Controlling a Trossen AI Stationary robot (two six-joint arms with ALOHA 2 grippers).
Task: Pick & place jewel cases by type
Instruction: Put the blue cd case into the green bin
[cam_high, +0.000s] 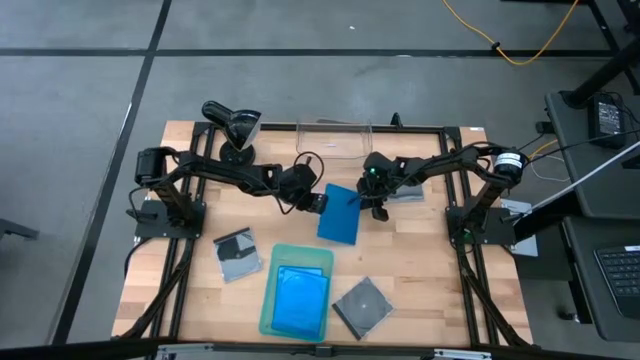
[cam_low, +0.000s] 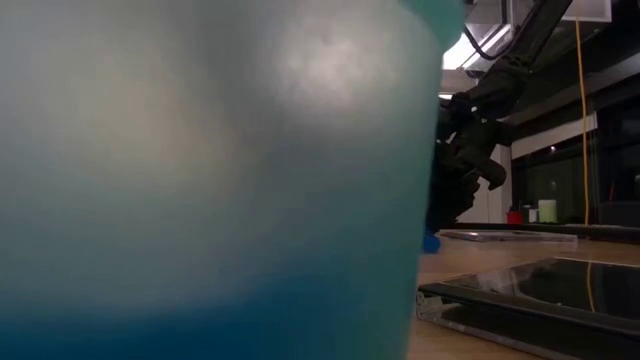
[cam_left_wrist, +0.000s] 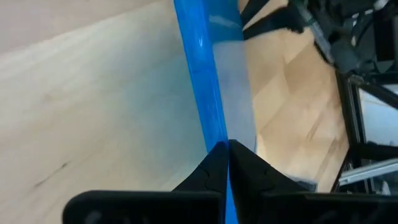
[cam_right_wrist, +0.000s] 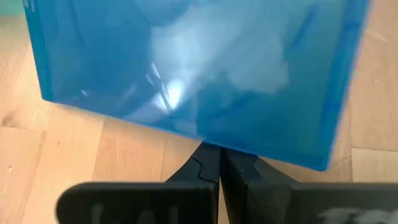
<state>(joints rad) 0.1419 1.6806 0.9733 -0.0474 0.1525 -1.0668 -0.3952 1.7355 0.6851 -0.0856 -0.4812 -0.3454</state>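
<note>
A bright blue jewel case (cam_high: 340, 218) sits at mid-table between my two grippers. My left gripper (cam_high: 318, 203) is shut on its left side. In the left wrist view the case (cam_left_wrist: 214, 74) shows edge-on ahead of that gripper (cam_left_wrist: 227, 146). My right gripper (cam_high: 377, 207) is shut just off the case's right edge. In the right wrist view the case's broad face (cam_right_wrist: 199, 62) fills the picture beyond that gripper (cam_right_wrist: 219, 149). Another blue case (cam_high: 299, 300) lies in the pale green tray (cam_high: 270, 300). Two dark grey cases (cam_high: 237, 256) (cam_high: 362, 305) lie flat on the table, and a third (cam_high: 408, 192) lies under my right arm. My left gripper pinches the blue case's thin left edge (cam_left_wrist: 219, 134) between its two fingers, coming from the table's left. The case runs straight out from the fingertips. My right gripper's shut fingertips (cam_right_wrist: 208, 157) stand at the case's near edge (cam_right_wrist: 261, 155); I cannot tell whether they touch it.
A clear rectangular bin (cam_high: 335, 140) stands at the table's far edge behind both grippers. In the low view the tray's wall (cam_low: 200, 180) blocks most of the picture, with a grey case (cam_low: 540, 290) lying to its right. A dark grey case lies right of the tray.
</note>
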